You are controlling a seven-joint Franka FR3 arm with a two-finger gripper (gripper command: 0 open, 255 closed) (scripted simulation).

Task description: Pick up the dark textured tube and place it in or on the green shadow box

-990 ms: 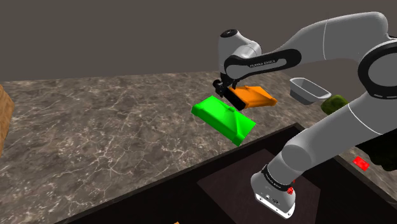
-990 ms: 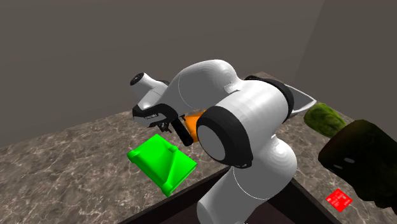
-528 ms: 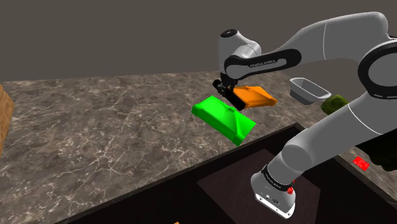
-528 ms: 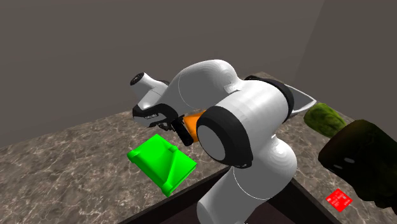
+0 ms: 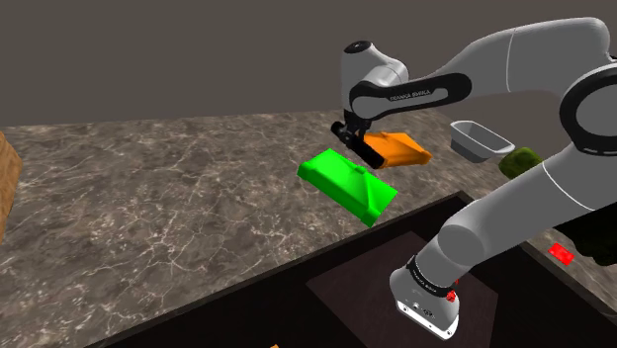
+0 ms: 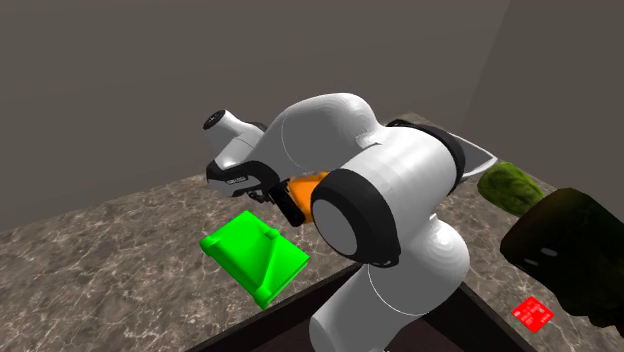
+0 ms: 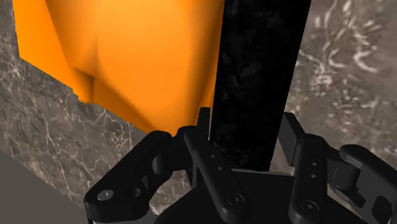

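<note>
marbled grey tabletop carries a green shadow box, an orange box just beyond it and a grey bin toward the shoulder view's right. above them the hand is clenched on the dark tube, seemingly beside the orange box's edge.

Shadow box is bright green, the other box plain orange, tube is black with faint mottled speckle, countertop grey-brown marble with pale veins, little tile red.
</note>
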